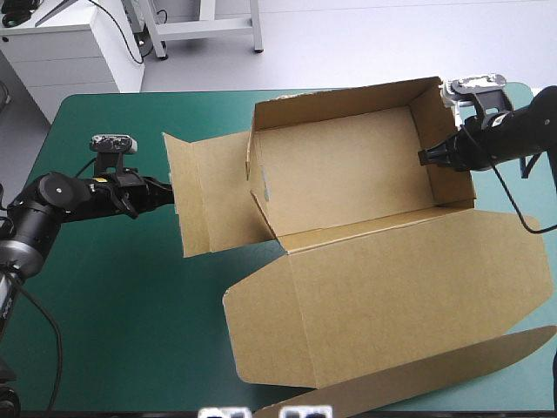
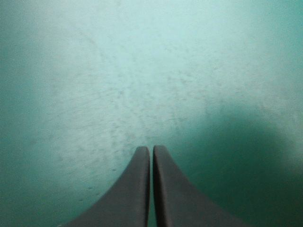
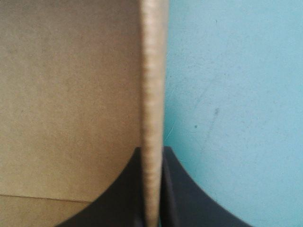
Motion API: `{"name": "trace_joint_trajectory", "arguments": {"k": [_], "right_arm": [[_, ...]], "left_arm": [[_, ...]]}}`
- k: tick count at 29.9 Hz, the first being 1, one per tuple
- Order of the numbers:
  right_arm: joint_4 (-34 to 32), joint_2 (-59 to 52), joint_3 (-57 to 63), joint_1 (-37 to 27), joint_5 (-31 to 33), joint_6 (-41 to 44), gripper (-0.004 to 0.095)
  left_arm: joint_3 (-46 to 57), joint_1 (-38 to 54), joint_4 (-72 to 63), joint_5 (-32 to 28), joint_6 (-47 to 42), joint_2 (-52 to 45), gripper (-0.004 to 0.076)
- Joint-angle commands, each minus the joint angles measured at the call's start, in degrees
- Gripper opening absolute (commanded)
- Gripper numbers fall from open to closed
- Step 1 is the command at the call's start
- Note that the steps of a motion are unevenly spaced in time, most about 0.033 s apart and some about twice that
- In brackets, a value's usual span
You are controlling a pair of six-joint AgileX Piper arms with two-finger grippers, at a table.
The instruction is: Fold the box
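The brown box [image 1: 348, 165] stands at the table's far right as an open tray with its walls up. Its lid [image 1: 392, 287] lies flat toward the near edge. A side flap [image 1: 204, 192] sticks up at the left. My right gripper [image 1: 425, 158] is shut on the box's right wall; in the right wrist view the wall's edge [image 3: 152, 71] runs straight between the fingers [image 3: 177, 189]. My left gripper [image 1: 171, 197] is raised at the side flap's left edge. In its own view this gripper [image 2: 151, 150] is shut, with only teal-green cover [image 2: 142, 71] ahead and no board between the fingers.
The lid's long tuck strip [image 1: 435, 374] reaches the table's near edge around the middle. Bare teal-green cover [image 1: 113, 305] fills the near left part of the table and a band along the far edge [image 1: 157, 113].
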Motion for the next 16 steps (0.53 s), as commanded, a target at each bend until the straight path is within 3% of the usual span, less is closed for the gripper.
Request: {"name": "trace_joint_trajectory", "arguments": {"k": [1,10,16], "right_arm": [[1.93,-2.43,-1.85,-0.66,-0.31,0.04,-0.0020],[1.93,-2.24,-1.85,-0.66,-1.58,0.04,-0.0020],[1.93,-2.24,-1.85,-0.66,-2.04,0.04,-0.0020]], "left_arm": [[-1.04,-0.16,-13.83,1.51,7.39,-1.66,0.0006],[-1.04,-0.27,-32.98,15.16,22.04,-1.66,0.0006],[-1.04,-3.60,-33.68,17.04,22.30,-1.66,0.0006]]}}
